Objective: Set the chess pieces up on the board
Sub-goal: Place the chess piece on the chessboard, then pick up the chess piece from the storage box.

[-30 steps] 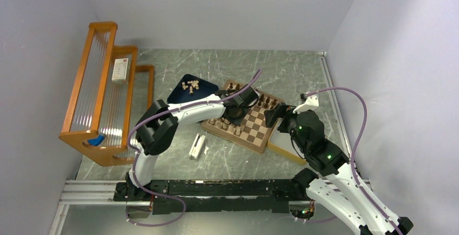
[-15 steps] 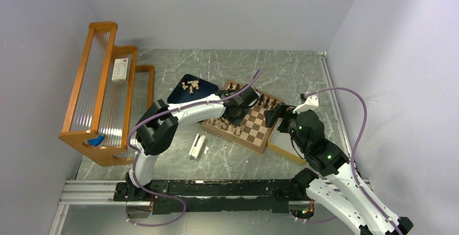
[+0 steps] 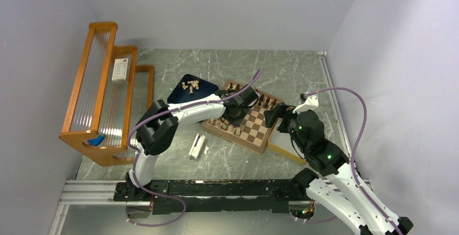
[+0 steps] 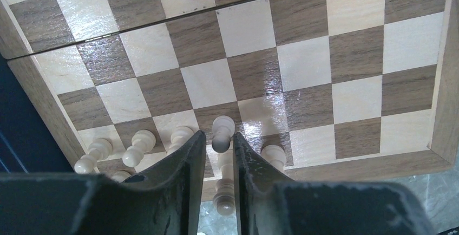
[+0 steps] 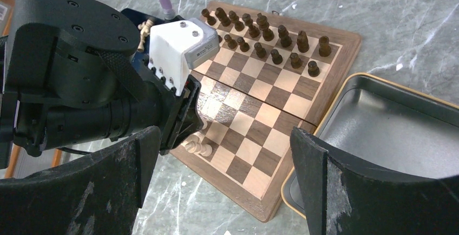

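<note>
The board (image 3: 254, 129) lies mid-table, also in the left wrist view (image 4: 303, 61) and right wrist view (image 5: 260, 89). Dark brown pieces (image 5: 260, 34) fill its two far rows. Several pale pieces (image 4: 138, 145) stand along its near-left rows (image 3: 224, 126). My left gripper (image 4: 220, 140) is opening around the head of a pale pawn (image 4: 222, 132) that stands upright on a second-row square; in the top view the left gripper (image 3: 234, 117) is over the board's left part. My right gripper (image 5: 227, 181) is wide open and empty above the board's right edge.
A dark blue tray (image 3: 181, 91) with several loose pale pieces (image 3: 190, 86) sits left of the board. A yellow-rimmed metal tray (image 5: 389, 132) lies against the board's right side. An orange wooden rack (image 3: 103, 94) stands at far left. A small white object (image 3: 197, 147) lies on the table.
</note>
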